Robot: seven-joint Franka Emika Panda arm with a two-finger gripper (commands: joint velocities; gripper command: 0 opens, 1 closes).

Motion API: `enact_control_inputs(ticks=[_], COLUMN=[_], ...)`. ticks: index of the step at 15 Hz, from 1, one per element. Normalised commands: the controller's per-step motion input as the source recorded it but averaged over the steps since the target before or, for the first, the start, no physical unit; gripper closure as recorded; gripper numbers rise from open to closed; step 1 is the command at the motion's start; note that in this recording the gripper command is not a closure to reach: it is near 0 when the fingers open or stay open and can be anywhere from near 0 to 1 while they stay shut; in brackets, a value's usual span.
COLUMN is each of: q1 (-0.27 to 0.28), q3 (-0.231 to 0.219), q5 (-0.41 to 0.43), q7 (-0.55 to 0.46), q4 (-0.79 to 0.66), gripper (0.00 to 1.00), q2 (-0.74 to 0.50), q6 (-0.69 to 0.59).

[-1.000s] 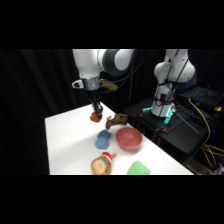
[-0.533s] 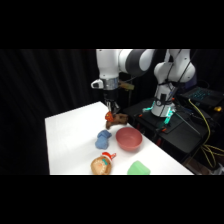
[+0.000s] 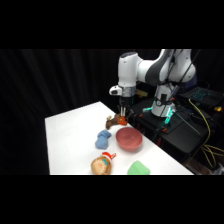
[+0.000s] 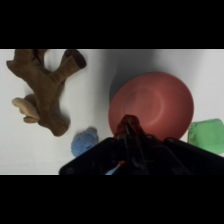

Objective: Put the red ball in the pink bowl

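Our gripper [image 4: 129, 126] clamps the small red ball [image 4: 129, 121] over the round pink bowl [image 4: 155, 102], frame centre-right; white table [image 3: 70, 135] below, black backdrop behind.

On the white table [image 3: 70, 135], the pink bowl [image 3: 129, 138] sat near the right edge. A small plush toy [image 3: 103, 139] lay just left of it, an antlered plush [image 3: 116, 120] behind, a rounded toy [image 3: 102, 164] and a flat block [image 3: 138, 168] in front.
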Motion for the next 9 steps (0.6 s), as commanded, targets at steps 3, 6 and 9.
enact_control_inputs(ticks=[3,6,9], q1=[0.061,0.039,0.012], q3=[0.079,0.075,0.024], q5=[-0.123,-0.170,-0.154], q7=[-0.14,-0.09,-0.07], q4=[-0.06,0.00,0.00], gripper=[0.17,0.00,0.00], q2=[0.11,0.35,0.43], q6=[0.36,0.46,0.47])
